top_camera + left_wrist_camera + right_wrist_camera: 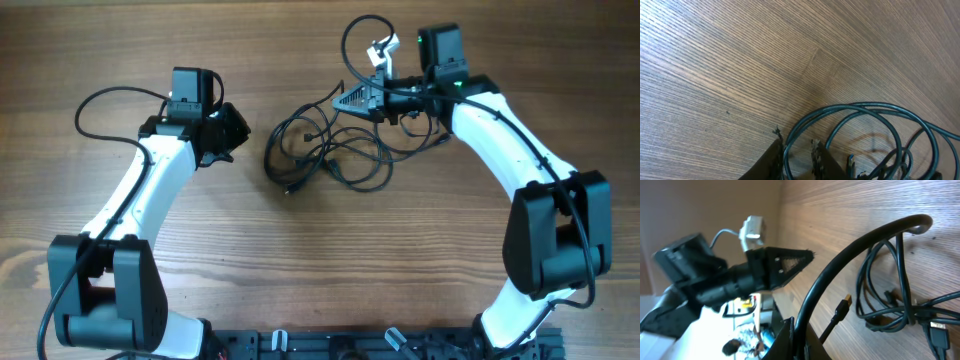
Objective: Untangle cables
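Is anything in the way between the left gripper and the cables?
Nothing visible does. In the overhead view, only bare table lies between the left gripper and the nearest loop of the cables. The left wrist view shows that loop lying just ahead of the gripper.

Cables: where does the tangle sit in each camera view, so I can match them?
Overhead: cables in the upper centre.
Left wrist: cables as loops, bottom right.
Right wrist: cables in the right half, one strand arcing up from bottom centre.
Shared landmark: the wood-grain table under them.
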